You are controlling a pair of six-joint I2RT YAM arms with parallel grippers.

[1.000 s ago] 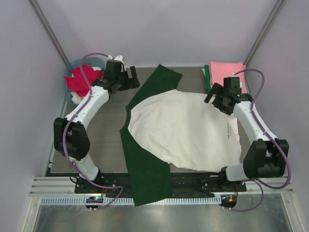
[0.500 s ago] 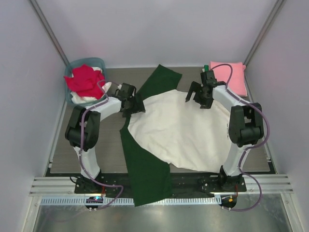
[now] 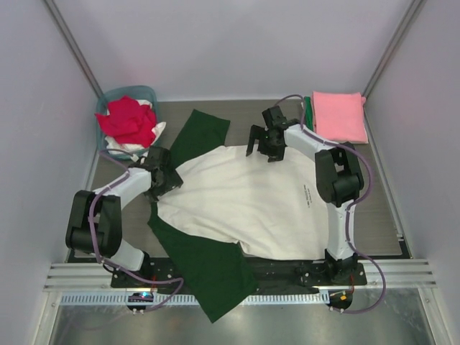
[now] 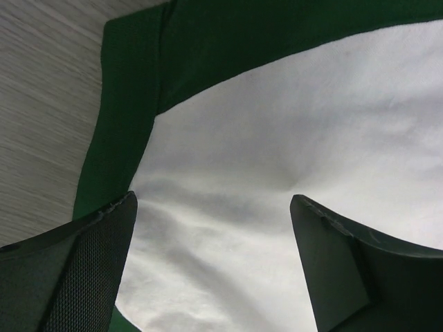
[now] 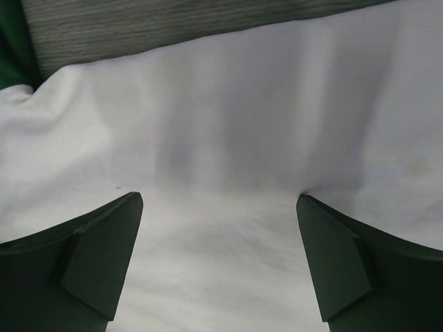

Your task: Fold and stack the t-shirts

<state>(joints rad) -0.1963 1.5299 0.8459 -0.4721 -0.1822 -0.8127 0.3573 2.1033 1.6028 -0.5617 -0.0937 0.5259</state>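
The cream t-shirt with dark green sleeves (image 3: pixel 244 198) lies spread face-down-looking across the table's middle, one green sleeve (image 3: pixel 198 136) pointing to the back, the other (image 3: pixel 205 269) hanging over the front edge. My left gripper (image 3: pixel 164 180) is open, pressing on the shirt's left edge; its fingertips (image 4: pixel 114 221) rest on cream cloth (image 4: pixel 277 152) beside the green shoulder (image 4: pixel 124 131). My right gripper (image 3: pixel 267 144) is open on the shirt's far hem; its fingertips (image 5: pixel 318 221) press the cream cloth (image 5: pixel 228 138). A folded pink shirt (image 3: pixel 338 115) lies at the back right.
A round teal basket (image 3: pixel 118 97) at the back left holds red (image 3: pixel 128 121) and white shirts. A green item (image 3: pixel 307 111) sits beside the pink stack. Grey table surface (image 3: pixel 381 208) shows to the right, white walls enclose the cell.
Both arms swung in and down onto the cream shirt. The shirt has slid to the left and forward, its back sleeve shifted left and its front sleeve hangs further over the edge.
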